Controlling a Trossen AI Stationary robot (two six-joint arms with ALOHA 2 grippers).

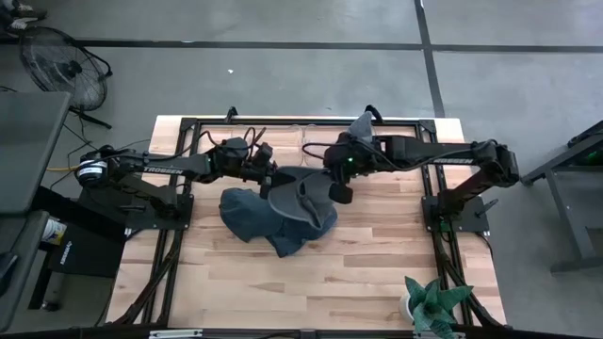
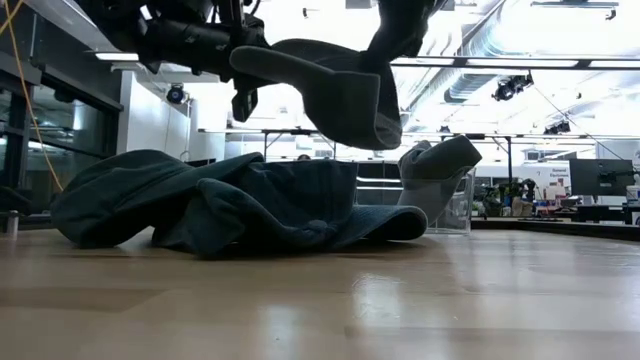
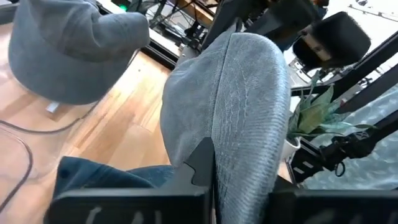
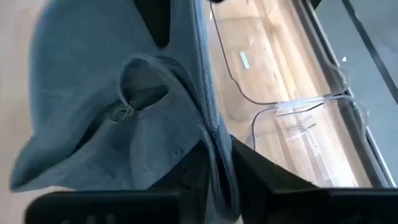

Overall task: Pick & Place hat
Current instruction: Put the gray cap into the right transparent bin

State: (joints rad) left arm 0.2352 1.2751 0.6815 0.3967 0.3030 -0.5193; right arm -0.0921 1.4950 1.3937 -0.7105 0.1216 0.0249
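While both dark arms reached toward the middle of the wooden table (image 1: 377, 273), they held one grey baseball cap (image 1: 300, 193) between them, lifted clear of the tabletop. The left gripper (image 1: 267, 175) pinched the hat's left edge, its fingers closed on the fabric. The right gripper (image 1: 337, 186) clamped the hat's right side in the same way, and its wrist view showed cloth squeezed between the two dark fingers (image 4: 189, 171). From table height, the held hat (image 2: 330, 85) hung in the air above a heap of darker blue-grey hats (image 2: 220, 205) lying crumpled on the wood. From above, that heap (image 1: 254, 218) sat just near of the held hat, at the centre of the table.

Another grey hat (image 1: 363, 124) rested at the far edge, just beyond the right arm, on or in what looked like a clear container (image 2: 455, 210); which of the two could not be told. A small potted plant (image 1: 431, 306) stood at the near right corner, well apart from the hats. On the floor beyond the far left corner stood a black fan (image 1: 61, 66).
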